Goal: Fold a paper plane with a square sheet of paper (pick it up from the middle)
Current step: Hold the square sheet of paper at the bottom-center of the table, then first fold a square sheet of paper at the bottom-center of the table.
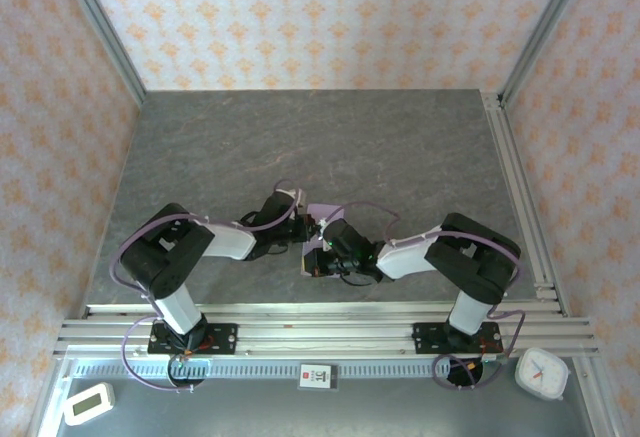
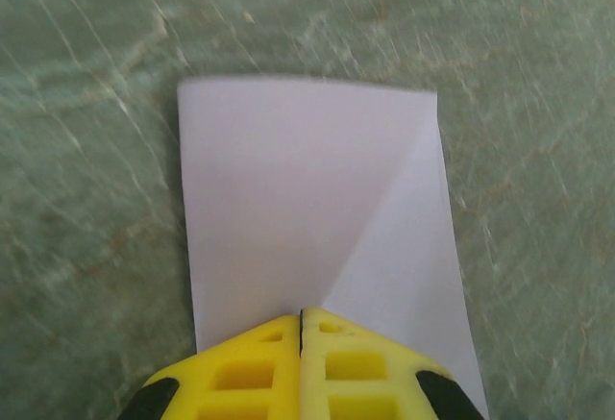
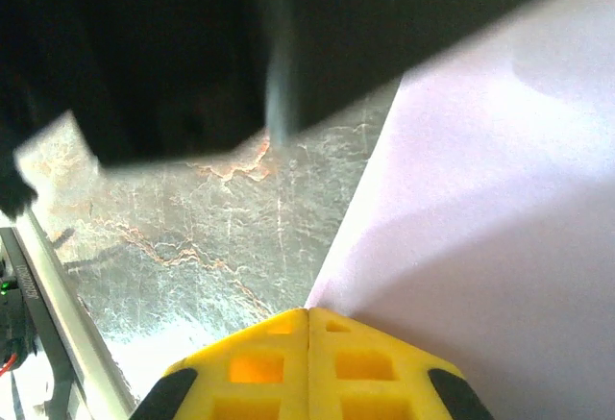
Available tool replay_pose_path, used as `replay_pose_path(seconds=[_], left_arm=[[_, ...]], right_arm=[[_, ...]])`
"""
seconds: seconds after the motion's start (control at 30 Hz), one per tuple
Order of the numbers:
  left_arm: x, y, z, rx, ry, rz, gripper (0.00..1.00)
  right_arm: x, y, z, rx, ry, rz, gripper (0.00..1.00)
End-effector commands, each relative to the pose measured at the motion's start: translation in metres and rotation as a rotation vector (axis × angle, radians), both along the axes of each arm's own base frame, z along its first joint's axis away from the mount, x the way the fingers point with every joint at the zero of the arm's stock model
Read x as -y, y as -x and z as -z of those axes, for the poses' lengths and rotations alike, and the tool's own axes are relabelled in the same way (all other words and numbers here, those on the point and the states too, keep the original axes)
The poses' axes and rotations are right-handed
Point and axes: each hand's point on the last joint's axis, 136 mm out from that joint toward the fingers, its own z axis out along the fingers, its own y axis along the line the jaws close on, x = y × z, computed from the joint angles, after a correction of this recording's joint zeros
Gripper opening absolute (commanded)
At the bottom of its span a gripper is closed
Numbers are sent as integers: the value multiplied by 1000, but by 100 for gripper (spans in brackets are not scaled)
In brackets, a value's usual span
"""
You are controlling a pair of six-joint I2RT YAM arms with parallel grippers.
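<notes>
Tools are both closed right up here. The left tool (image 2: 301, 316) has its yellow latticed fingers (image 2: 240, 372) pressed together with no gap. The tips sit well in on the pale lilac sheet of thin matte paper (image 2: 288, 199). Honestly can't tell if any paper is pinched between them or if they're just resting on it.

The sheet lies flat on the grey marbled table (image 2: 86, 247). From that wrist view it looks like a tall rectangle, with one diagonal crease running from the tips up toward the far right corner.

In the overhead view the left arm (image 1: 225, 242) and right arm (image 1: 410, 255) meet mid-table, wrists nearly touching. A bit of the lilac sheet (image 1: 322, 209) pokes out just behind them.

The right tool (image 3: 307, 312) is the same story: yellow fingers shut tight, holding nothing I can make out. Its tips sit at the sheet's edge, which runs up and to the right from there. A dark blurred shape (image 3: 192, 45) hangs across the top of that view.
</notes>
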Motion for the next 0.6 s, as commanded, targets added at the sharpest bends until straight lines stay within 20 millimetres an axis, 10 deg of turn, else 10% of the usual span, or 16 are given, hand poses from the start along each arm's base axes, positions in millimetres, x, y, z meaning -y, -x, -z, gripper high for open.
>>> replay_pose_path(seconds=[0.0,0.57], left_arm=[[-11,-20,1,26,-49,-40,0],[-13,-71,4,47,-73,-62,0]], right_arm=[[52,32,66,-138,249,-9,0],[61,38,75,-158,267,-6,0]])
